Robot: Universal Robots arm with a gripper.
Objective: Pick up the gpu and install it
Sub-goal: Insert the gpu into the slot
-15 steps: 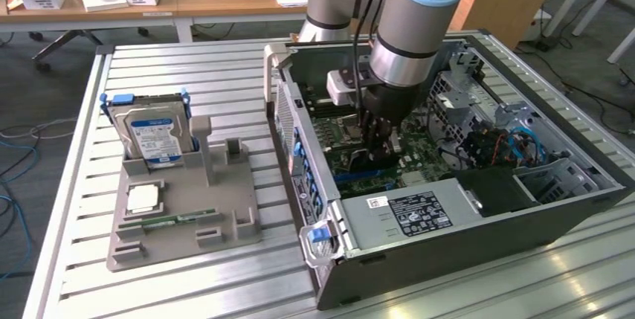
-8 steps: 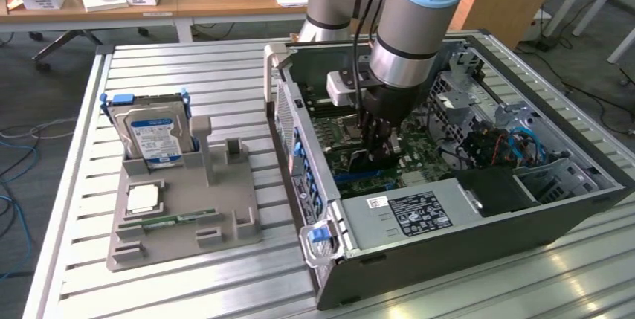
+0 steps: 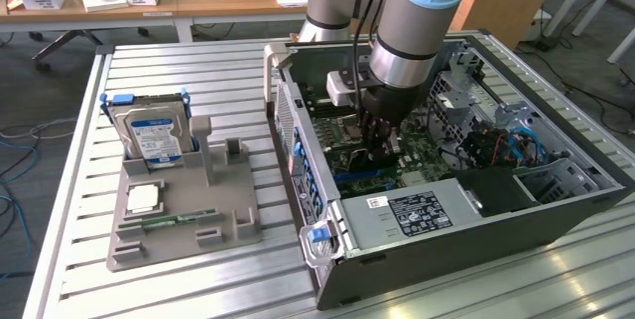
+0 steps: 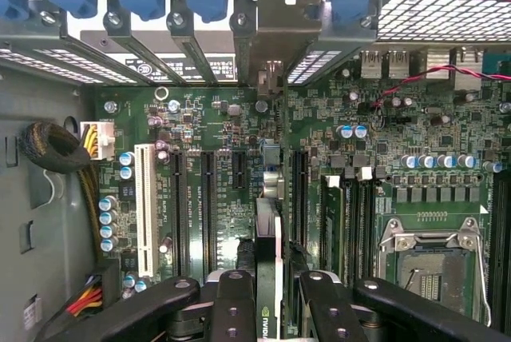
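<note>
One end effector point(image 4: 267, 298) grasping gpu point(image 4: 268, 230) edge-on | exterior: hard drive point(image 3: 151, 134) racked

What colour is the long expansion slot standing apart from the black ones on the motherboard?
White; the slot shows best in the wrist view.

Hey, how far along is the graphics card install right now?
Pickup looks done: the thin dark expansion card with silver bracket sits edge-on between the black tool fingers, inside the open computer case. In hand: it hangs above the green motherboard, its bracket at the rear slot openings. Left: whether it's seated in the slot can't be judged.
</note>
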